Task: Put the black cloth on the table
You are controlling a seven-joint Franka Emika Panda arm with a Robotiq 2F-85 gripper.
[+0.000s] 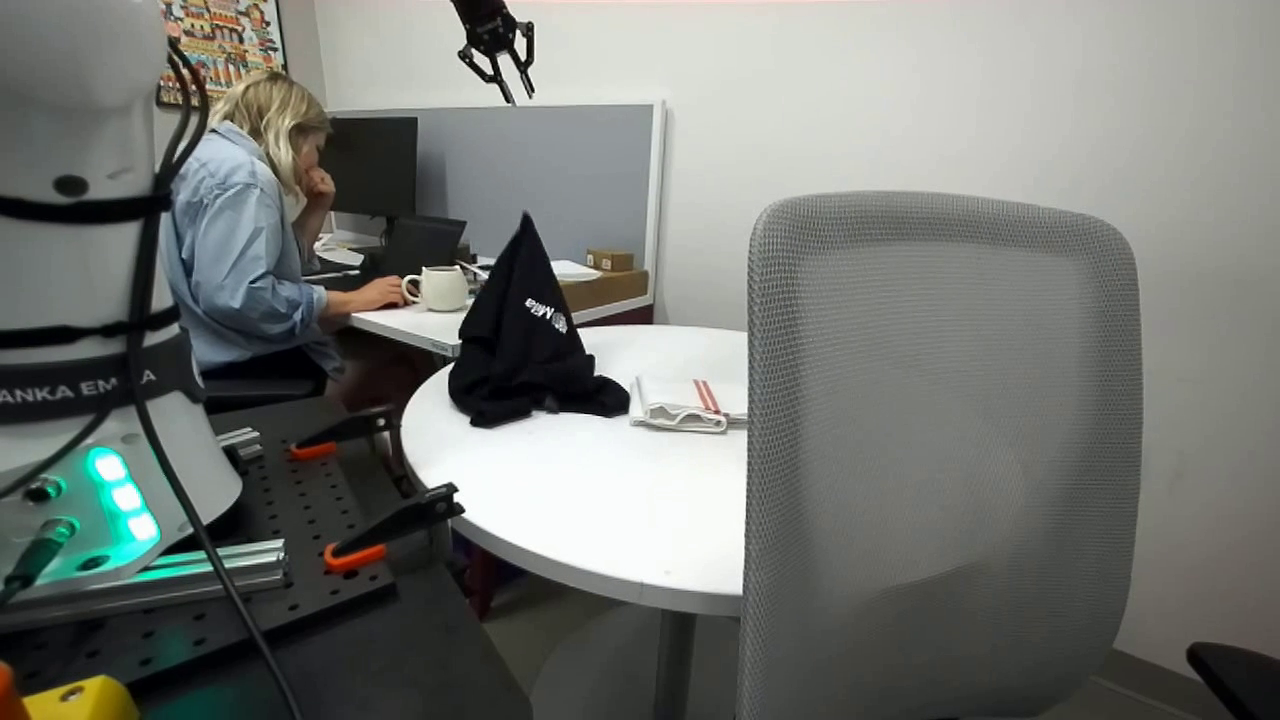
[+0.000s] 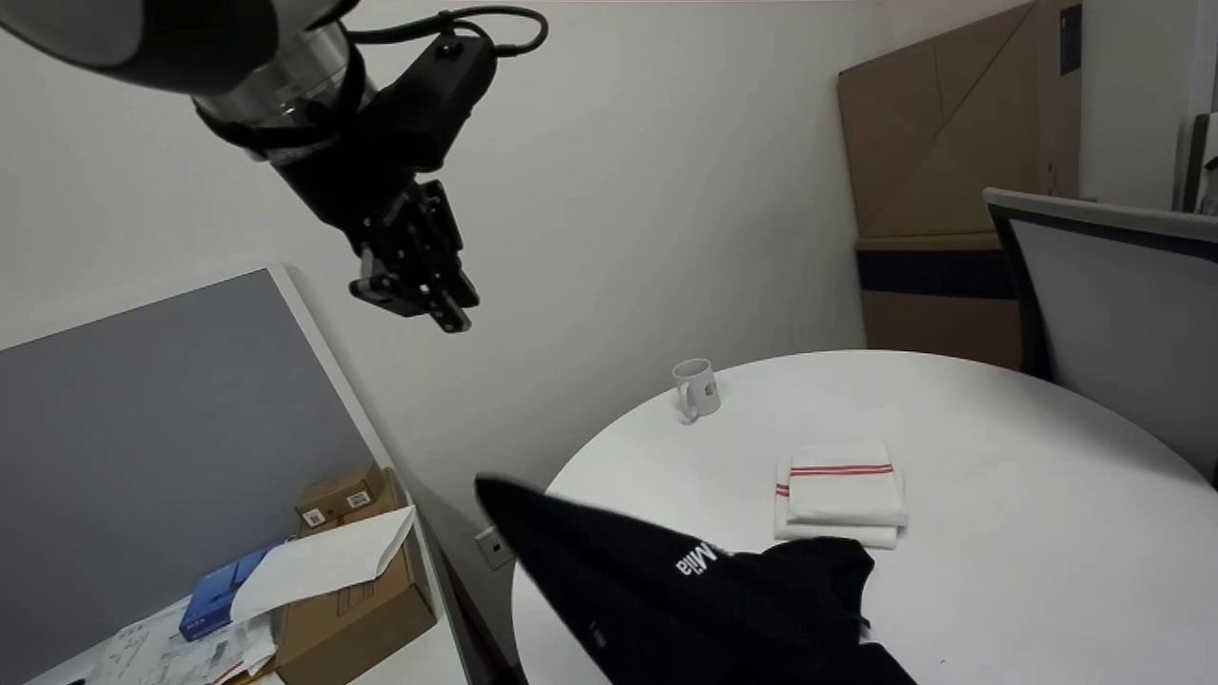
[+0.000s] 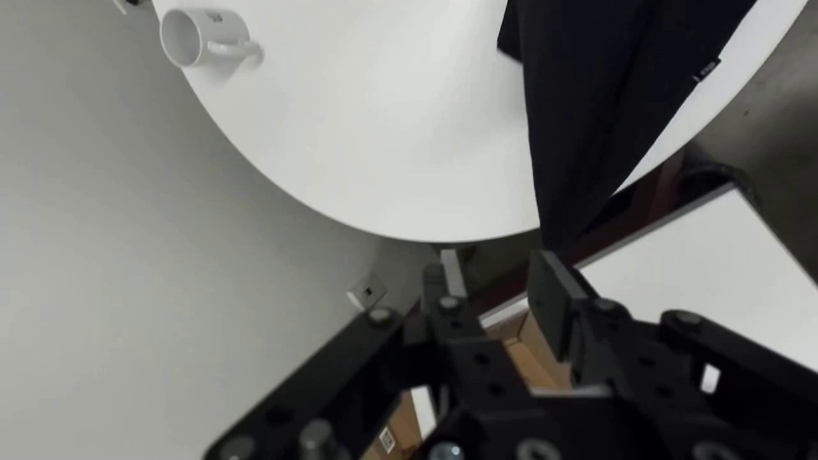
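1. In an exterior view the mesh chair [image 1: 945, 450] hides part of the table [image 1: 580, 500] and cuts off the striped towels [image 1: 680, 405] lying on it.
2. The black cloth [image 1: 520, 345] is bunched on the table near its edge, one part rising to a peak above the top. In an exterior view its lower part leaves the frame; its dark folds are hard to make out.
3. The arm [image 2: 205, 38] runs out of frame in both exterior views. Its base [image 1: 90, 270] stands beside the table, partly hiding a person [image 1: 240, 230].
4. The gripper [image 1: 521, 98] hangs high above the table's level, tilted downward, fingers [image 3: 452, 271] parted, apart from the cloth's peak.
5. A white mug [image 2: 698, 388] stands upright at the table's edge; its contents cannot be told.
6. On the desk [image 1: 400, 325] near the table are a cream mug [image 1: 442, 288], its inside out of sight, and cardboard boxes [image 2: 357, 633], the larger partly under paper [image 2: 324, 566].
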